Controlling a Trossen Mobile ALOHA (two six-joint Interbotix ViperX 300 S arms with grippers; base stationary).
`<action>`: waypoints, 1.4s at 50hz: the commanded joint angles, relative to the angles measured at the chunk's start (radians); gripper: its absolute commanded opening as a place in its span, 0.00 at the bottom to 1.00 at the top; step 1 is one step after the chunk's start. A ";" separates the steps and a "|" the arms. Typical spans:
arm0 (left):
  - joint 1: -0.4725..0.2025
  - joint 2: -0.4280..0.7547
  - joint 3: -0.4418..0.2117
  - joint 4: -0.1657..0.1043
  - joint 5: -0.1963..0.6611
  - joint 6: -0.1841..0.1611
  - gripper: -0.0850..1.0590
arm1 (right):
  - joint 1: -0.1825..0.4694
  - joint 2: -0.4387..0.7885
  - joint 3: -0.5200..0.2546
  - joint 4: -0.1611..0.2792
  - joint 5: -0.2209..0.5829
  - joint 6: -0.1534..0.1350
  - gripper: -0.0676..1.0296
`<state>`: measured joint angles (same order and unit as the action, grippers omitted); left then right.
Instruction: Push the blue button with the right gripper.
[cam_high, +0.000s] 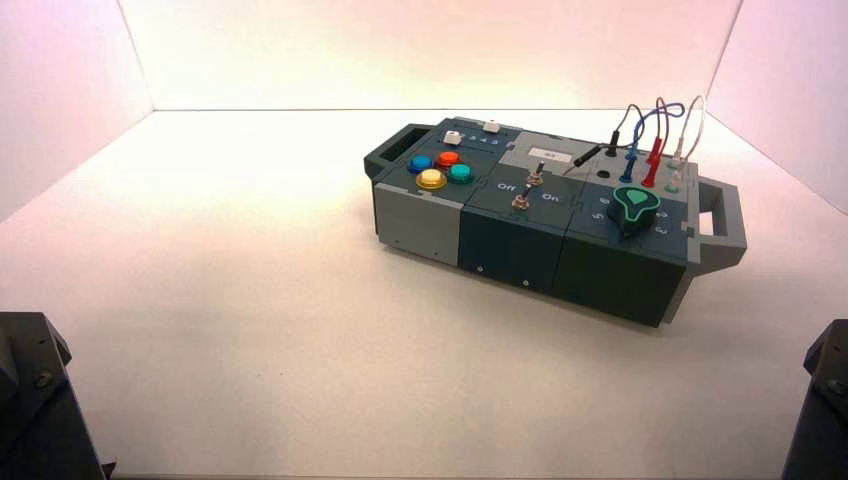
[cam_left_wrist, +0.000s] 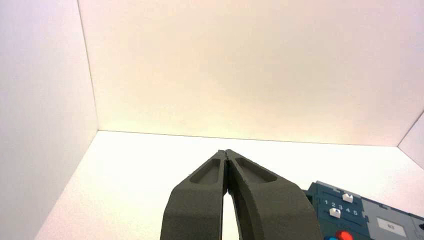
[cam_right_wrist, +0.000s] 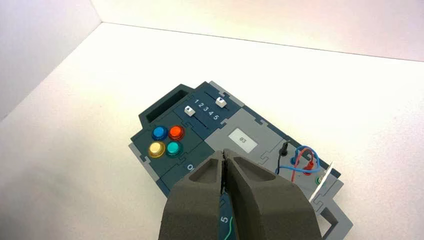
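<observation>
The blue button (cam_high: 421, 163) is a small glossy dome at the box's left end, in a cluster with a red button (cam_high: 447, 158), a yellow button (cam_high: 431, 179) and a teal-green button (cam_high: 460, 172). It also shows in the right wrist view (cam_right_wrist: 159, 132), beside the red button (cam_right_wrist: 176, 132). My right gripper (cam_right_wrist: 223, 151) is shut and empty, held well back from the box and apart from the buttons. Its arm (cam_high: 825, 395) shows only at the lower right corner. My left gripper (cam_left_wrist: 226, 151) is shut and empty, parked at the lower left (cam_high: 35, 395).
The grey and dark teal box (cam_high: 420, 225) has two white sliders by the numbers 1 2 3 4 5 (cam_right_wrist: 205, 107), a small display (cam_right_wrist: 242, 140), two toggle switches (cam_high: 528, 187), a green knob (cam_high: 635, 207) and plugged wires (cam_high: 650, 140). White walls enclose the table.
</observation>
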<state>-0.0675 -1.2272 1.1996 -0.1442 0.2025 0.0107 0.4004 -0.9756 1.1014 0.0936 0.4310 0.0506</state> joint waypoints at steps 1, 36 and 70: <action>0.000 0.000 -0.011 -0.002 -0.005 0.002 0.05 | 0.015 0.003 -0.023 0.002 -0.002 0.000 0.04; 0.000 0.005 -0.015 -0.002 -0.012 0.002 0.05 | 0.192 0.209 -0.118 0.026 -0.009 0.005 0.04; -0.003 0.017 -0.003 -0.002 -0.026 0.002 0.05 | 0.324 0.943 -0.479 0.031 0.021 0.000 0.04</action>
<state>-0.0675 -1.2287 1.2103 -0.1457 0.1917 0.0123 0.6903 -0.0936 0.6980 0.1258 0.4479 0.0537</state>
